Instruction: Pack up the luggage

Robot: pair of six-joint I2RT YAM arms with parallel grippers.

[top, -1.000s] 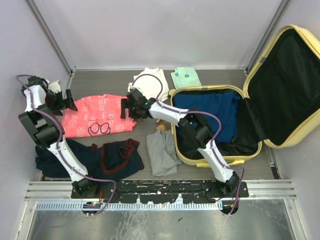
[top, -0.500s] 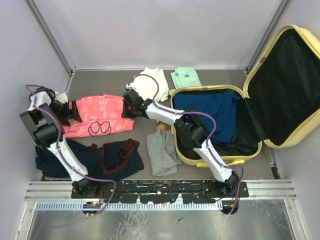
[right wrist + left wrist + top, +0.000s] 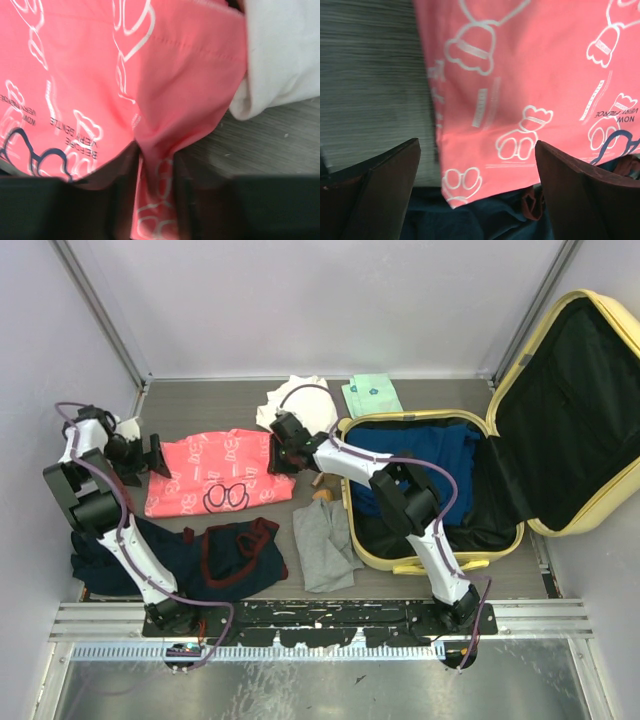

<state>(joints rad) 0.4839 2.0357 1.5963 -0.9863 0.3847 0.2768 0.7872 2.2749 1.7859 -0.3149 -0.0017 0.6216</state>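
Observation:
The luggage [image 3: 596, 508] lies open at the right, pale yellow with black lining, and a blue garment [image 3: 440, 455] lies in its base. A coral-pink printed shirt [image 3: 215, 475] is spread on the table left of it. My right gripper [image 3: 283, 458] is at the shirt's right edge, shut on a bunched fold of pink fabric [image 3: 155, 185]. My left gripper [image 3: 158, 458] hovers at the shirt's left edge. It stands open [image 3: 477, 190] with nothing between its fingers, and the shirt's corner [image 3: 460, 182] shows below it.
A navy garment with red trim [image 3: 225, 555] lies at the front left, partly under the pink shirt. A grey garment [image 3: 320, 545] lies beside the luggage. A white garment [image 3: 300, 395] and a folded mint-green cloth [image 3: 372, 395] sit at the back. Walls close both sides.
My right gripper has shut on the pink shirt's right edge and moved right, dragging the shirt with it. My left gripper stayed open and moved slightly right.

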